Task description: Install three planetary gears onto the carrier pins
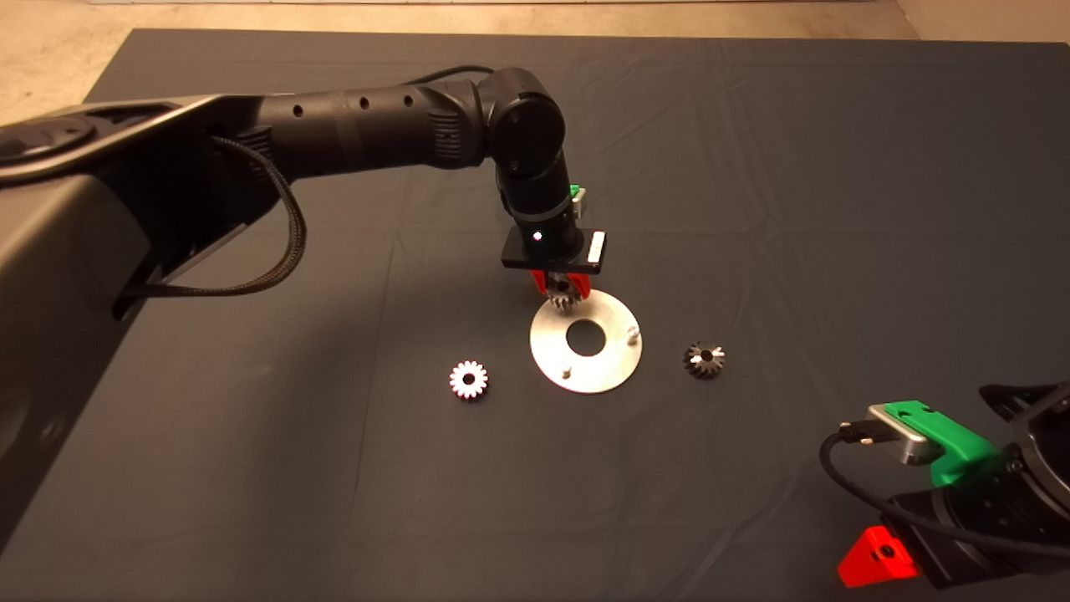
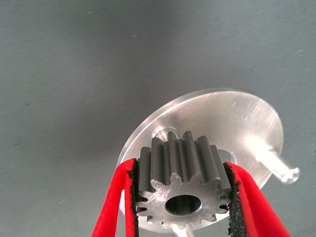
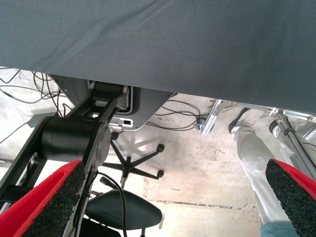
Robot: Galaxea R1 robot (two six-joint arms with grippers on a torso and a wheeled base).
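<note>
The left gripper hangs over the far-left rim of the round silver plate, its red fingers clamped on one bright planetary gear. In the left wrist view the black pads press the gear's toothed flanks on both sides, and the gear's centre hole faces the camera. That gear sits right above the plate, close to the carrier pin at that edge; whether the hole is already over the pin cannot be told, since the gear hides most of it. Two other carrier pins stand bare on the plate: one at its right edge and one at its near edge. A second bright gear lies flat on the dark mat to the left of the plate, apart from it. The darker gear lies on the mat to the right of the plate, also apart. The right gripper waits at the lower right edge of the head view, its fingers spread wide with nothing between them; its wrist camera shows the mat's edge, an office chair and a person's leg on the floor beyond.
</note>
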